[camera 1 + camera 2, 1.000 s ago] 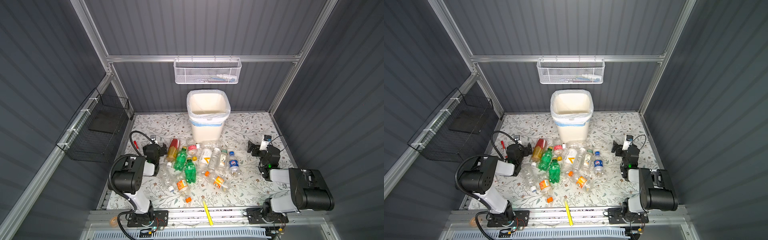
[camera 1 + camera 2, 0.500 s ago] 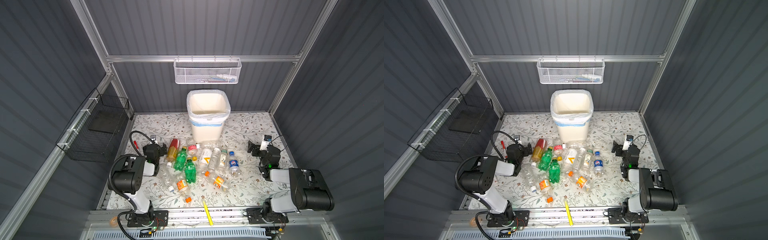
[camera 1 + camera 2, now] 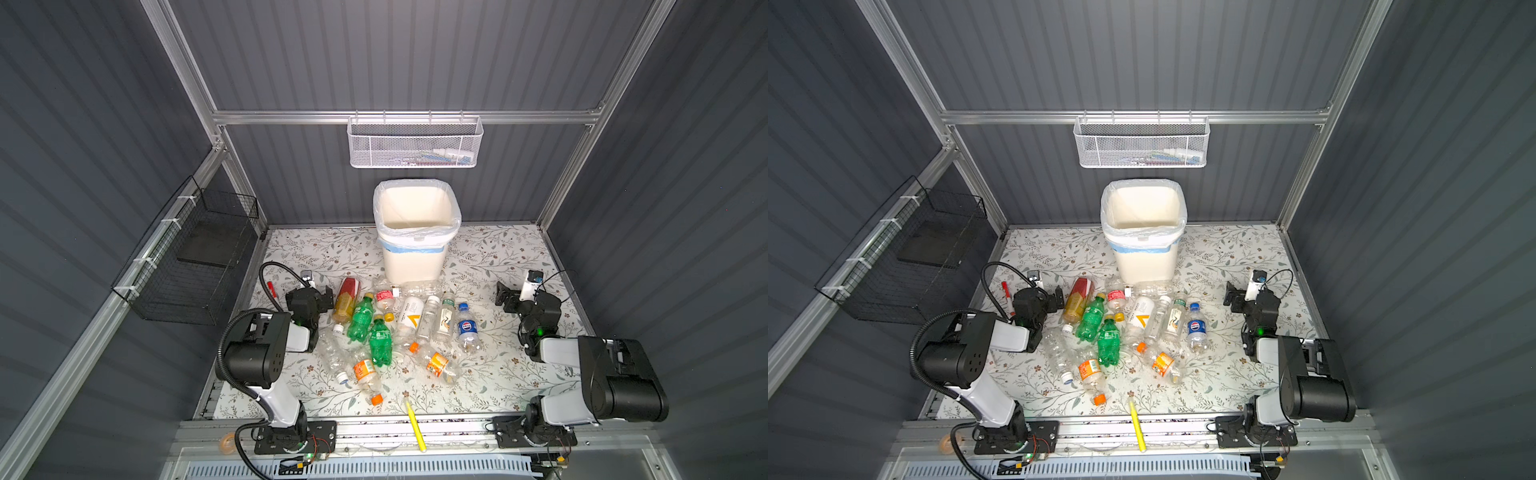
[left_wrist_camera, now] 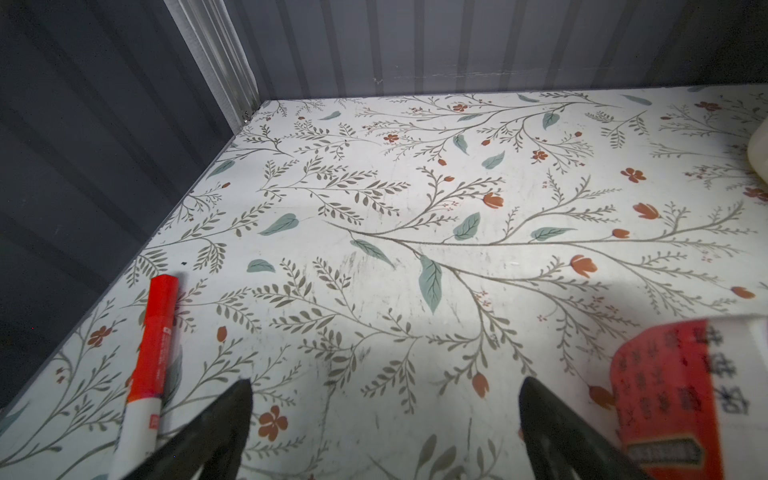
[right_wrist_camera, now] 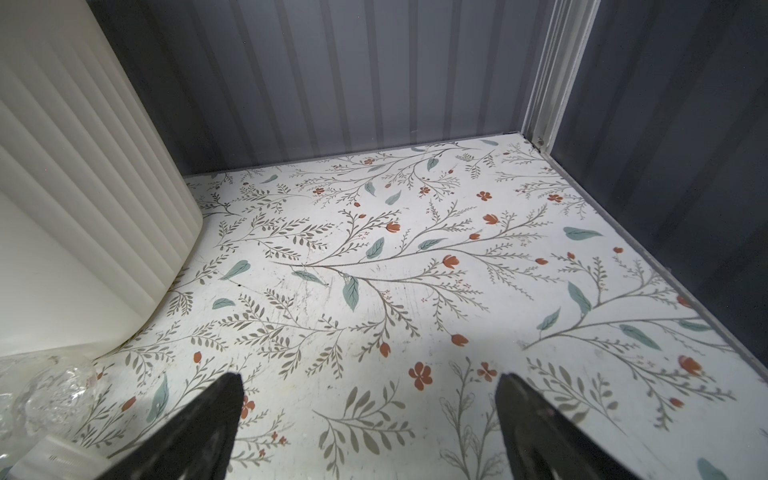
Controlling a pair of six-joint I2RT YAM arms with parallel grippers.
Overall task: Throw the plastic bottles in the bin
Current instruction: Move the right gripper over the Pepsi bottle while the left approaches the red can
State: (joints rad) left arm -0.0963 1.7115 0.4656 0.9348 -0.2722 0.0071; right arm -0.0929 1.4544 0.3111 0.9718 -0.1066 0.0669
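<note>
Clear and green plastic bottles (image 3: 380, 340) lie heaped on the floral tabletop (image 3: 498, 257) before the tall cream-white bin (image 3: 415, 257), unmoved over the last second; left gripper (image 4: 384, 399) and right gripper (image 5: 368, 395) both gape empty, so no pickup has started.

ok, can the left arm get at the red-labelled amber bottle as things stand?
Probably yes. The left gripper is open and empty, and the red-labelled amber bottle lies flat right beside it, with nothing between them.
</note>
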